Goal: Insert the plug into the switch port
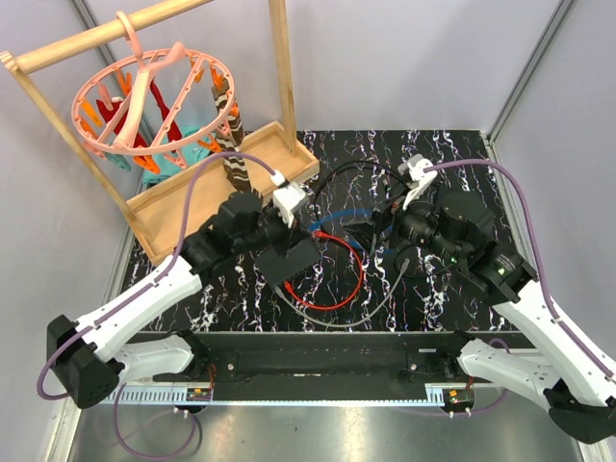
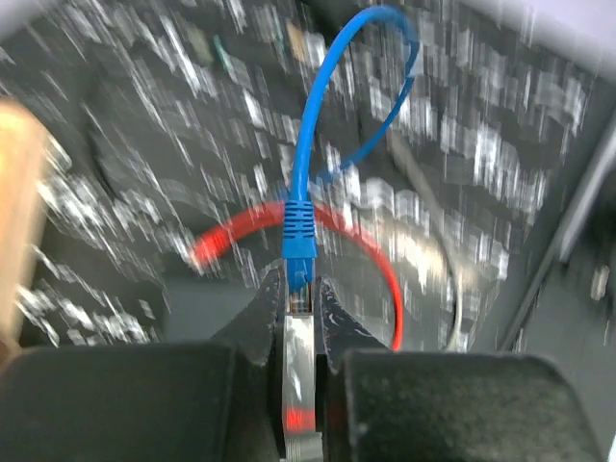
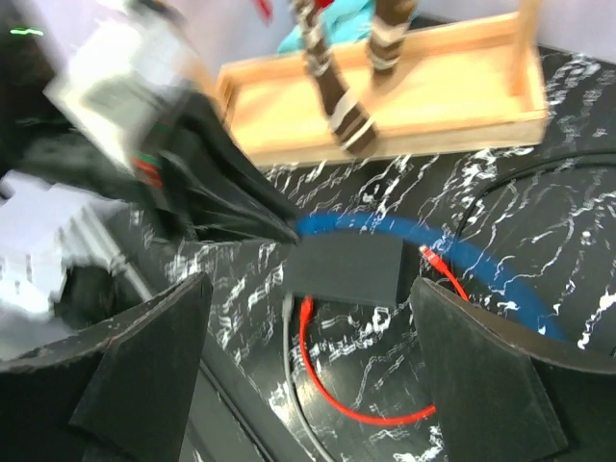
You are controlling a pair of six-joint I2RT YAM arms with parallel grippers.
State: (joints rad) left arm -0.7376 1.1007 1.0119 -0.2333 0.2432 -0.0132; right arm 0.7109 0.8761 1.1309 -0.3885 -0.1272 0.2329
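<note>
I see my right gripper [image 3: 308, 313] gaping wide, the switch [image 3: 348, 269] between its fingers, blue cable [image 3: 462, 252] along its far edge, red cable [image 3: 332, 390] looping nearer

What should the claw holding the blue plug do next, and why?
Probably the left claw should ease the blue plug toward the black switch box: it pinches the plug, which is in no port yet, and the right claw is open and empty.

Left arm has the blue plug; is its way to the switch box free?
Likely yes: the left gripper, shut on the plug, hangs beside the switch box with nothing between, and the open right gripper stands clear.
</note>
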